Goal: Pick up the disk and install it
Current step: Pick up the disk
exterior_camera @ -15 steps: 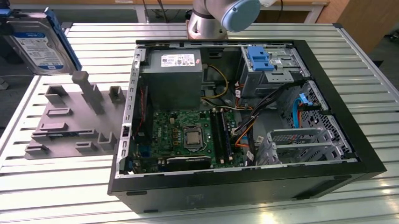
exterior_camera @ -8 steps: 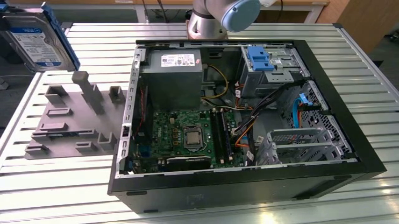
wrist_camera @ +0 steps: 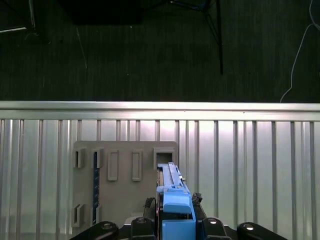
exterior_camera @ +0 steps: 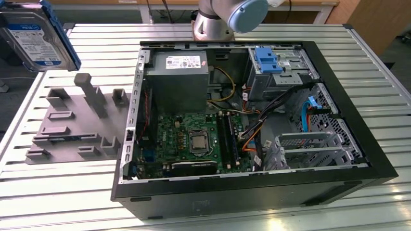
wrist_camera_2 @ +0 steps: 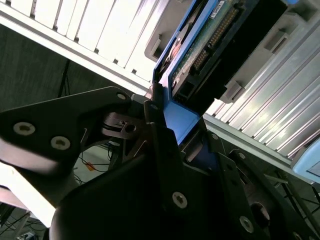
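**Disk:** The disk [exterior_camera: 35, 34] is seen at the far upper corner of the exterior view's left. It is lifted clear of the slatted metal table [exterior_camera: 64, 192], tilted, with its blue-and-white label facing the camera and blue rails along its edges. It is held outside the open computer case [exterior_camera: 257, 185] and well apart from it.

**Gripper:** In the first wrist view the gripper [wrist_camera: 173, 202] is seen with a black finger [wrist_camera: 149, 203] on each side of the disk's blue end piece. The jaws are pinching the disk, which is presented edge-on. In the second wrist view the same grip is seen on the blue rail, and the green circuit side of the disk is visible.

**Holder:** A grey slotted holder [exterior_camera: 70, 120] lies on the table beside the case, on the exterior view's left. In the first wrist view it is seen beneath the disk and not touching it.

**Case:** The case lies on its side with its panel off. Inside, a grey metal box [exterior_camera: 180, 82], a green circuit board [exterior_camera: 192, 139] and a blue bracket [exterior_camera: 266, 60] are noted. The arm's base [exterior_camera: 218, 19] stands behind the case.
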`<state>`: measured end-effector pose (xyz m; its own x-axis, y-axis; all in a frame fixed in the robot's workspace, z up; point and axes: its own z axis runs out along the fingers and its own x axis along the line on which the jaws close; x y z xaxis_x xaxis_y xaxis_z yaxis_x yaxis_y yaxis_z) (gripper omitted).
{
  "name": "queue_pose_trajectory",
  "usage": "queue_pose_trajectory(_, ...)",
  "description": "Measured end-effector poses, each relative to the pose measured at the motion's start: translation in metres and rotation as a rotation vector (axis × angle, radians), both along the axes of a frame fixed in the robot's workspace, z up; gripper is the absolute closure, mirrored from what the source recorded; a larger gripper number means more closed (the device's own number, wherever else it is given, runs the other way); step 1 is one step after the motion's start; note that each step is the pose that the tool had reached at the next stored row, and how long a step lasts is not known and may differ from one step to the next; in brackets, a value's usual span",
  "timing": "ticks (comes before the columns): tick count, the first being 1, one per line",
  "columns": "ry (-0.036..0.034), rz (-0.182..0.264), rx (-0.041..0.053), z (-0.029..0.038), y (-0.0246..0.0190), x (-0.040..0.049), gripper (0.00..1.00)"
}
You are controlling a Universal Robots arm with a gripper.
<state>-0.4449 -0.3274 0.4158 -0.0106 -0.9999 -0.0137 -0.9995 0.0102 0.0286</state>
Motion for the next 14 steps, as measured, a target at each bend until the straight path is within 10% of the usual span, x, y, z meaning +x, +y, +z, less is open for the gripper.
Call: queue_pose_trajectory(14, 0.0002, 0.0, -0.0001, 0.0096, 0.0, 0.0, 0.63)
